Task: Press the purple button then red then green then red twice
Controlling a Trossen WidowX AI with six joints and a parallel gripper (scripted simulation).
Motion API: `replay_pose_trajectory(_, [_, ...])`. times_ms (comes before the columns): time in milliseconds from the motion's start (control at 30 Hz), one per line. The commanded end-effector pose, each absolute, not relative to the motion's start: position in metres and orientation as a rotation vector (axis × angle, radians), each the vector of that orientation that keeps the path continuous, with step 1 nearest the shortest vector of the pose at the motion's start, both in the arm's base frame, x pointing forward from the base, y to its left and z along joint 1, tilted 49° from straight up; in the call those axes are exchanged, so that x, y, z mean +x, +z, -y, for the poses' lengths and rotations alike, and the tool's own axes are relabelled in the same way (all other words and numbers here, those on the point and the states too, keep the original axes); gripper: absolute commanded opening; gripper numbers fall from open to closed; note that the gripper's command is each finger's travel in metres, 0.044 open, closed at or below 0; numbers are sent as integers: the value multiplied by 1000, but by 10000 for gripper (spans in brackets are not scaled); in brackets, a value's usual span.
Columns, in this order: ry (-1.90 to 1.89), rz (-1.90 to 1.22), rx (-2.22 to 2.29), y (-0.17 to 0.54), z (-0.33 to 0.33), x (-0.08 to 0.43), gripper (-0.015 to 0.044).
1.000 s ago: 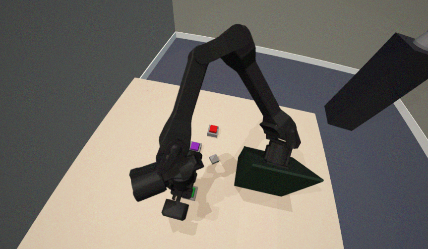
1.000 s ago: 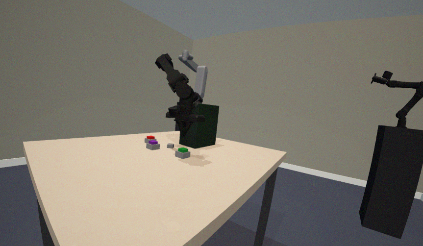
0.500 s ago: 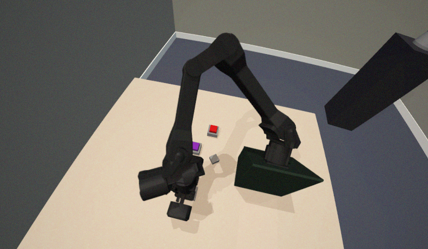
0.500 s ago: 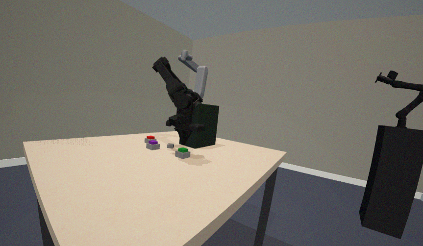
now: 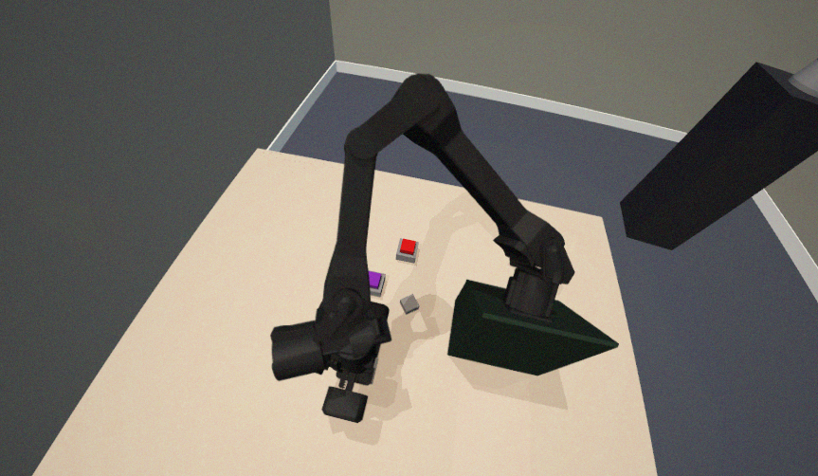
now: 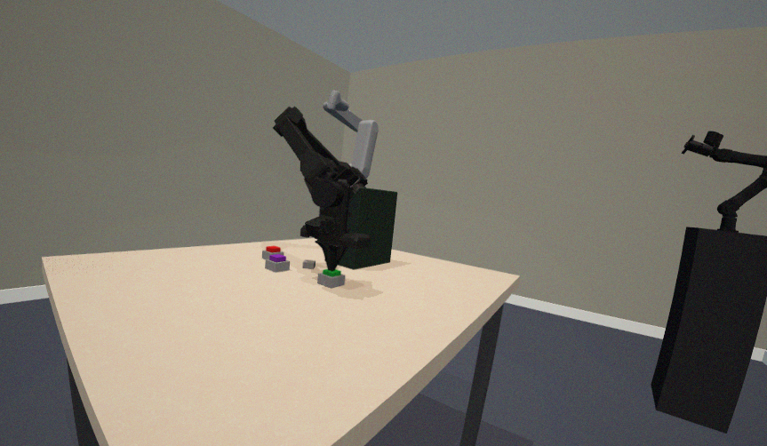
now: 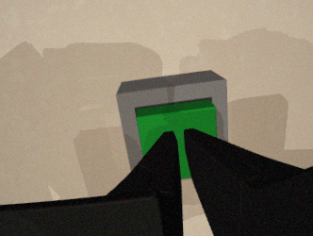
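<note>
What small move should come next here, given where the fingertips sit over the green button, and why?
Probably a short, firm push straight down. The shut gripper holds nothing, and its tips sit on or just above the green button, seemingly at its cap in the exterior view. The cap still appears raised from its gray housing, so it likely has not bottomed out.
</note>
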State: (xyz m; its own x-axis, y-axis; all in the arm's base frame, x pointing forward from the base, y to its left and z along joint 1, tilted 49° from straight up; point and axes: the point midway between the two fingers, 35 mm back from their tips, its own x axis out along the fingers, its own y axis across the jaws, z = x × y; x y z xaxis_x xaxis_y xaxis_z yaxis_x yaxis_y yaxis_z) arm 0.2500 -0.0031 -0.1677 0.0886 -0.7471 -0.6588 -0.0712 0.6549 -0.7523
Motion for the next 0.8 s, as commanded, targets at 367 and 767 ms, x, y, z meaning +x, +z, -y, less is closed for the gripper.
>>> replay_pose_trajectory(367, [-578,-1422,-753,-170,6,247,20])
replay_pose_trajectory(767, [-577,-1418,-746,-163,-3,248,20])
